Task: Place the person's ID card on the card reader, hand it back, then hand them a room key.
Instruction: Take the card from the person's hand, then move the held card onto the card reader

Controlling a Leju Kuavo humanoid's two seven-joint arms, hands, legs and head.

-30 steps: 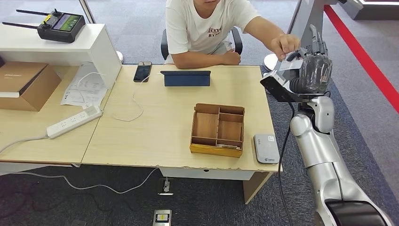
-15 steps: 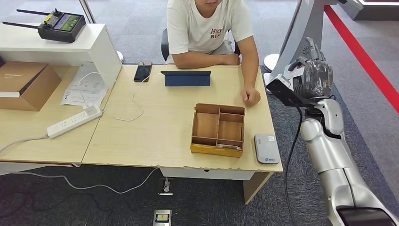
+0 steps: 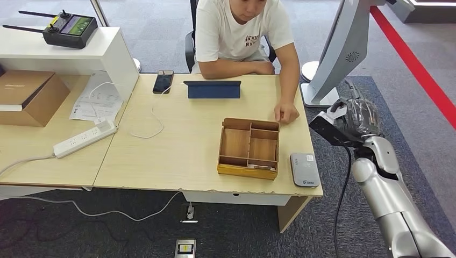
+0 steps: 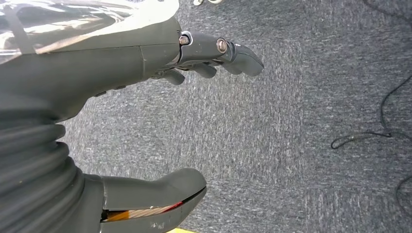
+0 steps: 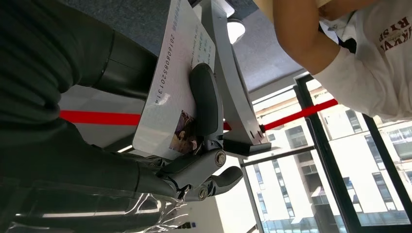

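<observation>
Having taken the ID card (image 5: 177, 82) from the person's hand (image 3: 286, 113), the right hand (image 3: 359, 115) gripped it and lowered toward the card reader (image 3: 304, 169) on the tabletop (image 3: 183, 140).

You can count one person (image 3: 242, 32), one wooden tray (image 3: 249, 148), one card reader (image 3: 304, 169), one phone (image 3: 163, 81), one tablet (image 3: 213, 89), one power strip (image 3: 85, 138), one cardboard box (image 3: 27, 95), one remote controller (image 3: 67, 28), and one ID card (image 5: 175, 77).

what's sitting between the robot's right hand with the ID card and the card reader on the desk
Nothing. In the head view, bare carpet and desk edge separate the right hand, holding the ID card, from the card reader.
</observation>
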